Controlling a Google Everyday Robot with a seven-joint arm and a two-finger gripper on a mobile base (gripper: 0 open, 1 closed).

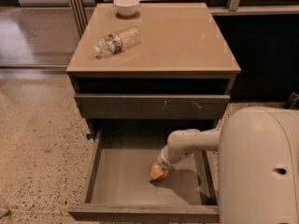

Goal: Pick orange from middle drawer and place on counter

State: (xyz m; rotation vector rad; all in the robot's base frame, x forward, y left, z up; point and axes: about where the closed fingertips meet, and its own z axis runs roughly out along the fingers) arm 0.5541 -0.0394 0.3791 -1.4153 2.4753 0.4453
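- The gripper [158,168] is down inside the open middle drawer [120,174], in the lower middle of the frame. It sits right on top of the orange [160,173].
- The orange rests on the grey drawer floor, a little right of centre and nearer the front than the back.
- Whether the gripper actually has a hold on the fruit I cannot tell. Its tip and the orange run together from where I stand.
- The white arm [189,143] reaches in from the right, over the drawer's right wall, out of the big white body [261,171] filling the lower right corner.
- The closed drawer front [149,106] with the pale scratches hangs just above and behind the open drawer.
- First worry: a round, smooth fruit. If the hold is off-centre or shallow, I'd expect it to squirt out and roll toward a corner, where reaching it gets harder.
- Second worry: the lift. Coming up at a backward slant could knock the arm or the orange against that upper drawer front or the edge of the counter [182,41].
- Third worry: the arm sits close over the right drawer wall, so a sideways swing could catch on it.
- On the counter, a plastic bottle [117,40] lies on its side at the upper left and a white bowl [126,5] stands at the back.
- The right half of the counter looks like the safer landing spot. Set down carelessly, the orange could roll off onto the speckled floor [37,139].
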